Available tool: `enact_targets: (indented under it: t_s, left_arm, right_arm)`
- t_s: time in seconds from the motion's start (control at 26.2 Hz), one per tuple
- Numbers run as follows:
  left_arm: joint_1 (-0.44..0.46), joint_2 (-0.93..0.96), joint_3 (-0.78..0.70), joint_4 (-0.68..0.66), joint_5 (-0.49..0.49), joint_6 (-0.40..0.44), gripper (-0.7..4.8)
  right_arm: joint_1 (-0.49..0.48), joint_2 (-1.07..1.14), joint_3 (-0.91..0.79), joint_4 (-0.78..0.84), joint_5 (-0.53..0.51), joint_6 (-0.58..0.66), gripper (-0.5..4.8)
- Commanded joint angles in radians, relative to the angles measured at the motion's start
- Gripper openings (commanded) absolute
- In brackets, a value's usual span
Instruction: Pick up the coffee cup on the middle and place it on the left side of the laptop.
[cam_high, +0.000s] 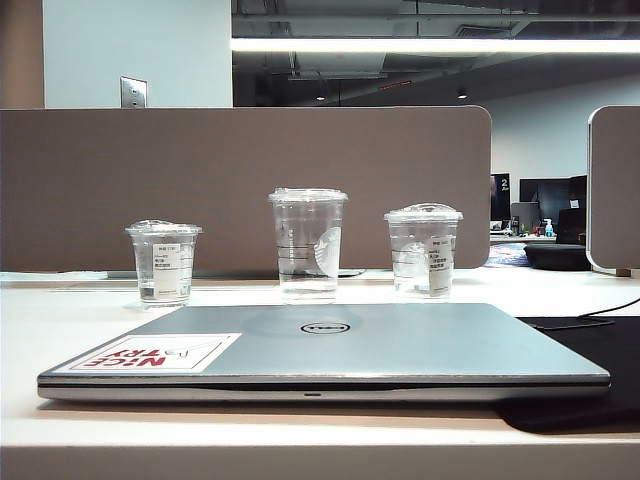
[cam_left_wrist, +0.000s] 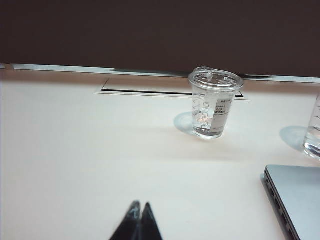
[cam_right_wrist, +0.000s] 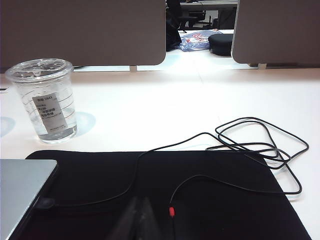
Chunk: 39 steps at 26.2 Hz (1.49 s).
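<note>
**Clear cups in a row behind a shut silver laptop**

Silver and shut, the laptop (cam_high: 330, 355) lies flat on the pale counter (cam_high: 60, 320) at the front of the exterior view, its round logo in the middle of the lid and a white sticker (cam_high: 150, 353) with red lettering toward its 9 o'clock end. Its right end rests on a black mat (cam_high: 590, 350).

Three clear plastic cups stand upright in a row behind it, at 12 o'clock from the lid, all well apart from each other and clear of the laptop. The coffee cup (cam_high: 308, 245) is the middle one, the tallest, with a flat lid, horizontal lines and a faint white round logo. At 9 o'clock from it is a shorter domed-lid left cup (cam_high: 163, 262) with a white label; at 3 o'clock is the right cup (cam_high: 423, 250), also domed and labelled. A grey partition (cam_high: 240, 180) runs behind the row.

No arm shows in the exterior view. In the left wrist view the left gripper (cam_left_wrist: 138, 215) hangs over bare counter, jaws together with nothing between them; the left cup stands well beyond it and the laptop's corner lies off to one side. In the right wrist view the right gripper (cam_right_wrist: 141, 212) sits over the black mat, its dark tips meeting, holding nothing. A thin black cable (cam_right_wrist: 250, 145) loops across the mat and counter, with a small red mark (cam_right_wrist: 171, 211) on it just beside the tips.
</note>
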<state>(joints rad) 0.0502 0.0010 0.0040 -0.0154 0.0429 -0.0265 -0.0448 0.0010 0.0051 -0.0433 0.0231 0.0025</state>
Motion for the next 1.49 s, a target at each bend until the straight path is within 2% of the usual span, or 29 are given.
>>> enact_targets:
  t_s: [0.04,0.42,0.57,0.61,0.69,0.76,0.99,1.11,1.18,1.22,1.26,1.3,1.37,1.41,1.45,1.49]
  left_arm:
    - [0.001,0.0,0.003,0.013,0.002,0.0,-0.05]
    - [0.001,0.0,0.003,0.014,0.007,-0.02,-0.05]
    - [0.001,0.0,0.003,0.058,0.072,-0.085,-0.05]
    - [0.001,0.0,0.003,0.085,0.109,-0.119,-0.05]
    - [0.0,0.0,0.003,0.204,0.241,-0.2,-0.05]
    - [0.0,0.0,0.004,0.264,0.302,-0.203,-0.05]
    - [-0.002,0.035,0.022,0.305,0.347,-0.196,-0.05]
    - [-0.038,0.163,0.033,0.359,0.362,-0.157,-0.05]
    - [-0.077,0.265,0.033,0.443,0.362,-0.118,-0.05]
    - [-0.123,0.389,0.034,0.557,0.358,-0.068,-0.05]
    - [-0.144,0.453,0.039,0.605,0.35,-0.044,-0.05]
    - [-0.189,0.611,0.071,0.682,0.324,0.013,-0.05]
    - [-0.22,0.764,0.116,0.74,0.315,0.064,-0.03]
    - [-0.235,0.868,0.153,0.78,0.317,0.09,0.08]
    - [-0.245,0.949,0.184,0.815,0.319,0.103,0.41]
    - [-0.254,1.051,0.227,0.856,0.32,0.105,1.07]
  right_arm:
    - [0.002,-0.002,-0.004,0.017,0.001,0.0,-0.05]
    - [0.017,0.0,-0.004,0.017,0.003,0.0,-0.05]
    - [0.113,0.024,-0.004,0.019,0.004,0.0,-0.05]
    - [0.151,0.039,-0.004,0.019,0.003,0.0,-0.05]
    - [0.277,0.089,-0.004,0.018,0.002,0.0,-0.05]
    - [0.345,0.114,-0.004,0.018,0.0,0.0,-0.05]
    - [0.436,0.159,-0.004,0.017,0.0,0.0,-0.05]
    - [0.464,0.178,-0.004,0.017,0.001,0.0,-0.05]
    - [0.478,0.184,-0.004,0.018,0.001,0.0,-0.05]
    - [0.495,0.185,-0.004,0.017,0.001,0.0,-0.05]
    - [0.502,0.19,-0.004,0.018,0.001,0.0,-0.05]
    - [0.516,0.192,-0.004,0.017,0.001,0.0,-0.05]
    - [0.526,0.196,-0.004,0.018,0.001,0.0,-0.05]
    - [0.526,0.197,-0.004,0.018,0.0,0.0,-0.05]
    - [0.526,0.197,-0.004,0.017,0.001,0.0,-0.05]
    - [0.525,0.197,-0.004,0.018,0.001,0.0,-0.05]
